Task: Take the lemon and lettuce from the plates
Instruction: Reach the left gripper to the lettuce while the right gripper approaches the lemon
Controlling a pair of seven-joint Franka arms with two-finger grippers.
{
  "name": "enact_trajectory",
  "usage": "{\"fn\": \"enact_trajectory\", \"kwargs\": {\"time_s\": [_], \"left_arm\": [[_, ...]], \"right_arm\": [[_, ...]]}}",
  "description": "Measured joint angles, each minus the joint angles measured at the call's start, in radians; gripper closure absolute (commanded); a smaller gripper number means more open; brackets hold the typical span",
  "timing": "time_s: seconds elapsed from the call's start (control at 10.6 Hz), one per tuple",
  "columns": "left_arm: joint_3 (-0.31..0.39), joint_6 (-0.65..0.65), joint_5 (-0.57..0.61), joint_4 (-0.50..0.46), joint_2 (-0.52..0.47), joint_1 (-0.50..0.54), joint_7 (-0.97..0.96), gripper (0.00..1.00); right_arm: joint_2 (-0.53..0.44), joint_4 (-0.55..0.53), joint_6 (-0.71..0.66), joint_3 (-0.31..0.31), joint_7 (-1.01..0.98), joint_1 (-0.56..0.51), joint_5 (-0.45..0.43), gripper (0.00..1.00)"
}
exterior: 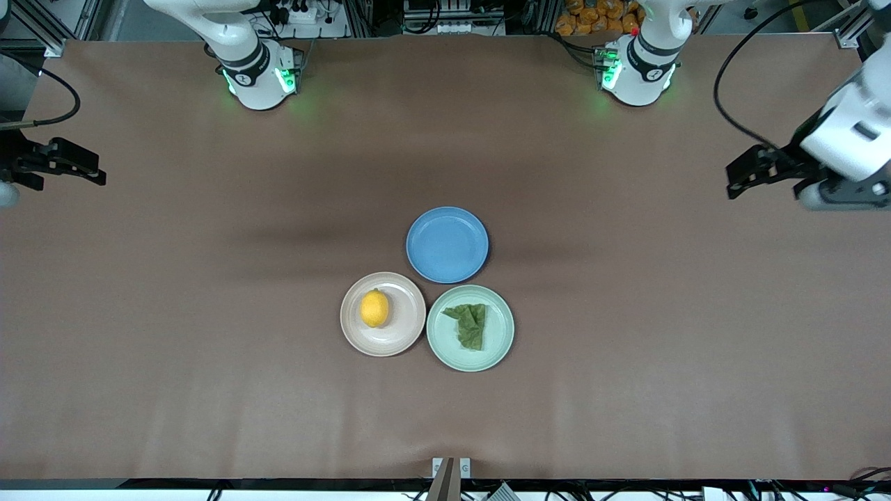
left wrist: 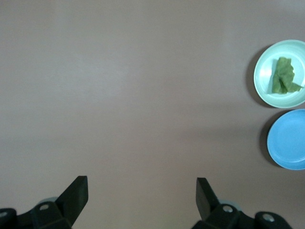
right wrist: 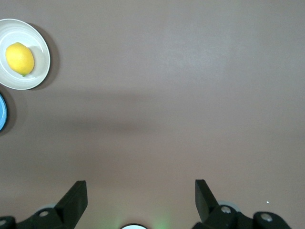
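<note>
both grippers, left gripper (exterior: 739,174) and right gripper (exterior: 87,167), are held with fingers released, over bare surface (exterior: 209,348) ends, well apart from the lemon (exterior: 374,308) and lettuce (exterior: 471,324), leaving the plated items unobstructed.

Lemon (right wrist: 19,58) on beige plate (right wrist: 40,45), well apart from the wide-spread right claw (right wrist: 141,198) over bare table (right wrist: 181,95).

The brown table (exterior: 209,313) is carrying three round plates clustered at its middle. The blue plate (exterior: 447,244) is lying farthest from the front camera; the beige-pink plate (exterior: 402,334) and mint-green plate (exterior: 498,344) are sitting just beside it, nearer.
</note>
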Motion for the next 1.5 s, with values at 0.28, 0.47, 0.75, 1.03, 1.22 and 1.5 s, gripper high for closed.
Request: {"fn": "enact_trajectory", "kwargs": {"time_s": [0.28,0.47,0.75,1.03,1.22,1.5], "left_arm": [[-0.010,0.127,0.010,-0.012,0.106,-0.072,0.000,0.00],[-0.011,0.228,0.011,-0.013,0.176,-0.116,0.000,0.00],[-0.014,0.385,0.011,-0.012,0.261,-0.209,-0.005,0.00],[-0.014,0.532,0.021,-0.013,0.330,-0.268,-0.021,0.00],[-0.013,0.672,0.028,-0.014,0.405,-0.320,-0.028,0.00],[-0.013,0.865,0.029,-0.014,0.519,-0.370,-0.028,0.00]], "right_arm": [[0.000,0.000,0.000,0.000,0.000,0.000,0.000,0.00],[0.001,0.000,0.000,0.000,0.000,0.001,0.000,0.00],[0.001,0.000,0.000,0.000,0.000,0.003,0.000,0.00],[0.001,-0.002,0.001,0.033,0.061,0.016,0.001,0.00],[0.005,-0.003,0.013,0.099,0.178,0.031,0.002,0.00],[0.043,-0.032,0.092,0.158,0.242,0.061,0.037,0.00]]}}
